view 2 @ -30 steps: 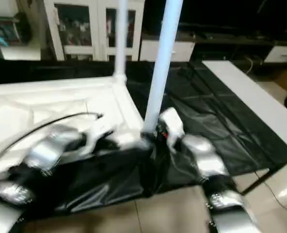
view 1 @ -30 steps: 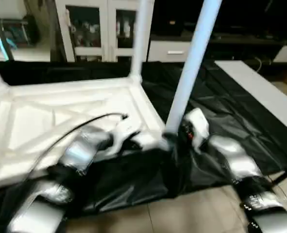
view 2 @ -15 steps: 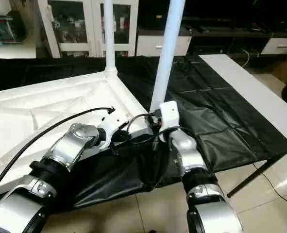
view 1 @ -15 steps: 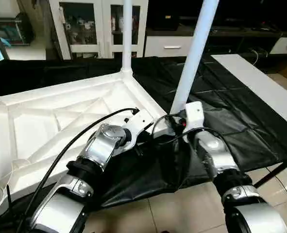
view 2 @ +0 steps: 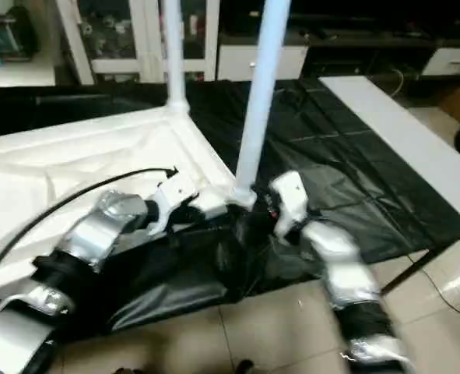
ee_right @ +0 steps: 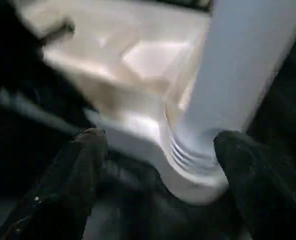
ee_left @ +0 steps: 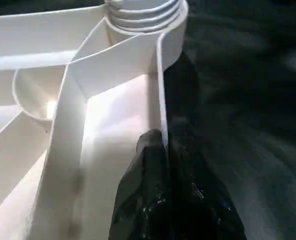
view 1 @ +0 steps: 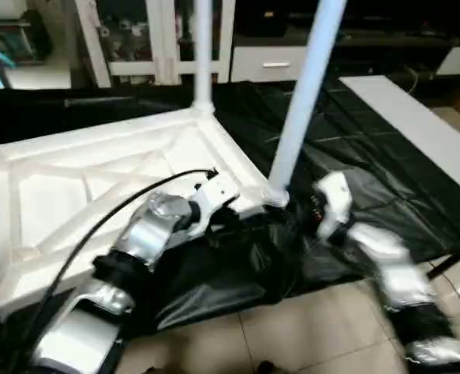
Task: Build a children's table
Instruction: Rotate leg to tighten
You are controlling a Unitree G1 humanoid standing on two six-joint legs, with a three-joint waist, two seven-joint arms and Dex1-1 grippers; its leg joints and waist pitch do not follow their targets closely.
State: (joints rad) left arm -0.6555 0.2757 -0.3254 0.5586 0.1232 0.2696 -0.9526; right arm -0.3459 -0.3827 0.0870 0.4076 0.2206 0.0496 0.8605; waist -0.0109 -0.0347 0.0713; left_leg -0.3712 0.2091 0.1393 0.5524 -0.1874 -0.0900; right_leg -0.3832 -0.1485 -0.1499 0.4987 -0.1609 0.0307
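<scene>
The children's table lies upside down on the black cloth; its white ribbed top [view 1: 97,175] faces up. One white leg [view 1: 301,101] stands upright in the near right corner socket, another leg [view 1: 202,54] in the far corner. My left gripper [ee_left: 160,137] is shut on the top's thin rim wall, just beside the near corner socket [ee_left: 142,10]. My right gripper [ee_right: 160,145] is open, its two black fingers [ee_right: 85,155] spread wide on either side of the near leg's threaded base [ee_right: 193,155] without touching it.
The black cloth [view 1: 354,140] covers the work table and hangs over its front edge. A long white board [view 1: 416,132] lies at the right. White glass-door cabinets [view 1: 159,39] stand behind. Tiled floor [view 1: 307,327] is in front. A black cable [view 1: 97,226] runs over my left arm.
My right gripper has opened wider and pulled back from the near leg's base, with the arm swinging right. The left gripper stays on the rim. The camera has shifted.
</scene>
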